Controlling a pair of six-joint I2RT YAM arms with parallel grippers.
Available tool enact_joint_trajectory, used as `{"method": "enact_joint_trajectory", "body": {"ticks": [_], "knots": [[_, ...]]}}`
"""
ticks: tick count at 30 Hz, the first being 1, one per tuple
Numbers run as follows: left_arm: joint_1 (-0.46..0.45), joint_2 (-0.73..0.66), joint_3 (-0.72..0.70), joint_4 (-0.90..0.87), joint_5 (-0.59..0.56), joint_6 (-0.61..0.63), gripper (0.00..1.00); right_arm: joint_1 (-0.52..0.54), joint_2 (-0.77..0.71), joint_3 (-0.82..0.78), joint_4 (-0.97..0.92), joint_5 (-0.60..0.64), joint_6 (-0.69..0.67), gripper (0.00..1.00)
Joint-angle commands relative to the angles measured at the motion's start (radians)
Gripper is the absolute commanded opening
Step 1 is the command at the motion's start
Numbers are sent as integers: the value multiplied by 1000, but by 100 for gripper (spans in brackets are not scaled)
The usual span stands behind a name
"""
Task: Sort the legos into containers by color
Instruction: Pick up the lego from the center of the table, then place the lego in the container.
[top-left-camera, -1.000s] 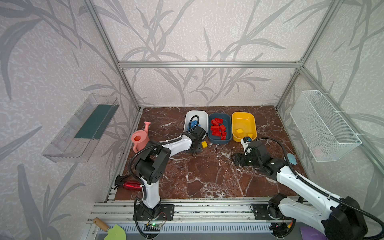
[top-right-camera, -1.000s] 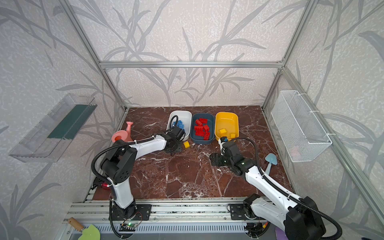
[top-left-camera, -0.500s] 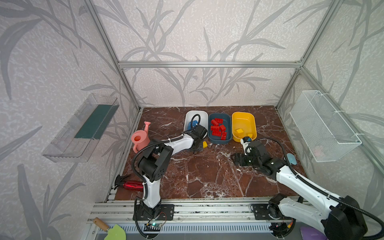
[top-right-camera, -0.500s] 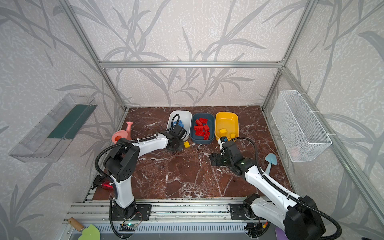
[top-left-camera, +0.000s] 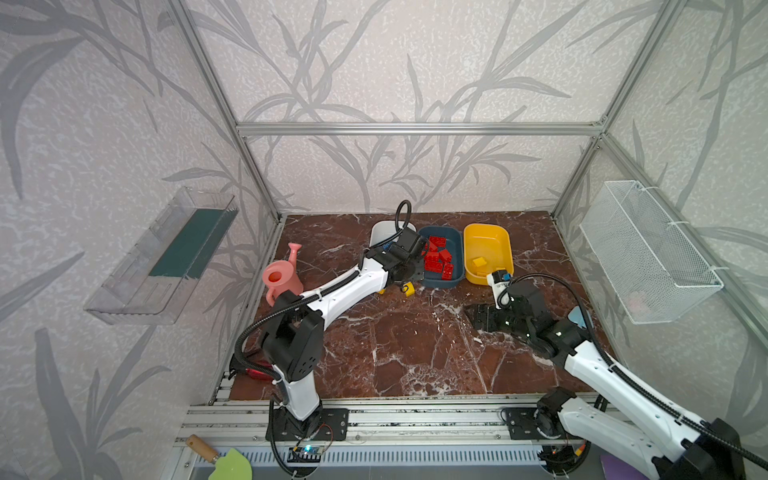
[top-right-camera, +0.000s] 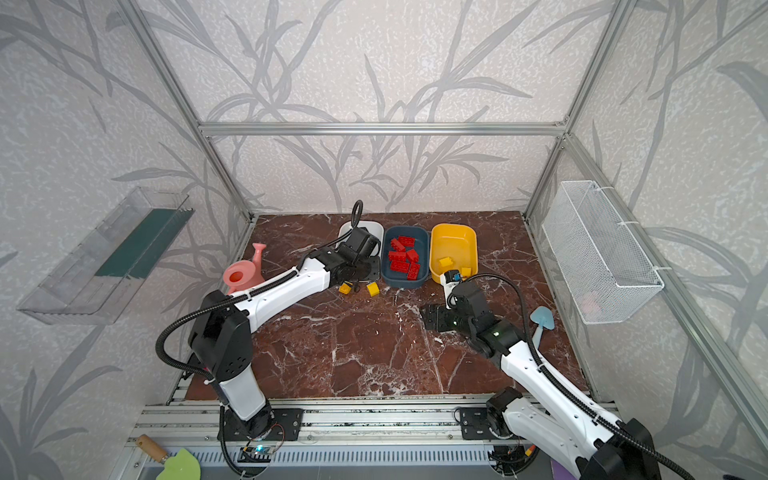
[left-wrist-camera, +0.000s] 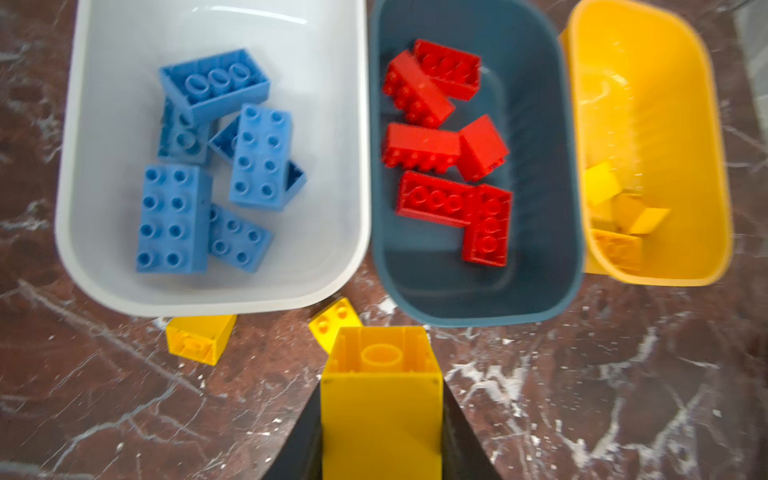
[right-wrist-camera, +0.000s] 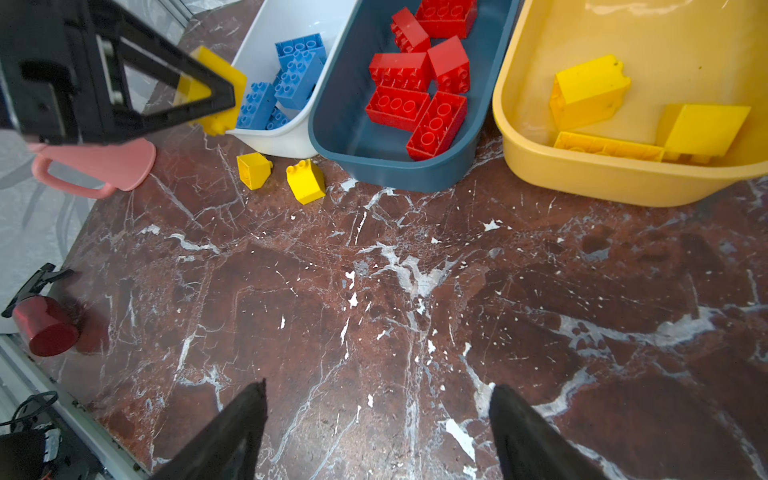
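1. Where bench (right-wrist-camera: 374, 270) lies bare, nearest, right pincer (right-wrist-camera: 376, 395) hangs released, holding nothing.
2. Left pincer (left-wrist-camera: 381, 415) clenched on yellow brick (left-wrist-camera: 380, 365), near white tub (left-wrist-camera: 208, 299) front.
3. Two loose yellow bricks (right-wrist-camera: 254, 170) (right-wrist-camera: 306, 181) on bench, just beside white tub and teal tub (left-wrist-camera: 478, 307).
4. Farthest: white tub holds blue bricks (left-wrist-camera: 172, 216); teal tub, red bricks (left-wrist-camera: 432, 199); yellow tub (left-wrist-camera: 665, 278), sorted yellow bricks (right-wrist-camera: 586, 91).

You face pale grey walls (top-left-camera: 395, 62), darker leaf pattern all over. Aluminium frame (top-left-camera: 415, 129) runs along corners and across back. Tabletop (top-left-camera: 395, 345): red-brown marble, white veins. Clear plastic shelf (top-left-camera: 166, 257) hangs on your left wall, dark green panel inside; white wire basket (top-left-camera: 648, 253) on right wall. Slotted metal rails (top-left-camera: 415, 419) along near edge. Light even, soft.
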Motion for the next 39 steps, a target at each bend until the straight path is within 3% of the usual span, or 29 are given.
{"method": "enact_joint_trajectory", "body": {"ticks": [1, 11, 16, 20, 26, 32, 39], "knots": [[-30, 75, 131, -34, 52, 43, 27, 6, -40, 35, -11, -37, -21, 84], [-79, 428, 602, -35, 282, 78, 27, 9, -123, 37, -4, -97, -55, 84], [-87, 681, 975, -144, 373, 82, 27, 9, -126, 48, -13, -99, -62, 84], [-86, 837, 1190, -184, 414, 79, 27, 11, -126, 48, -13, -100, -60, 84], [-81, 894, 1211, -125, 435, 64, 34, 12, -129, 52, -27, -86, -69, 84], [-79, 881, 1210, -128, 439, 82, 62, 12, -124, 63, -39, -83, -67, 84], [-38, 770, 1204, -204, 389, 91, 72, 101, -54, 82, -58, 15, -103, 84]]}}
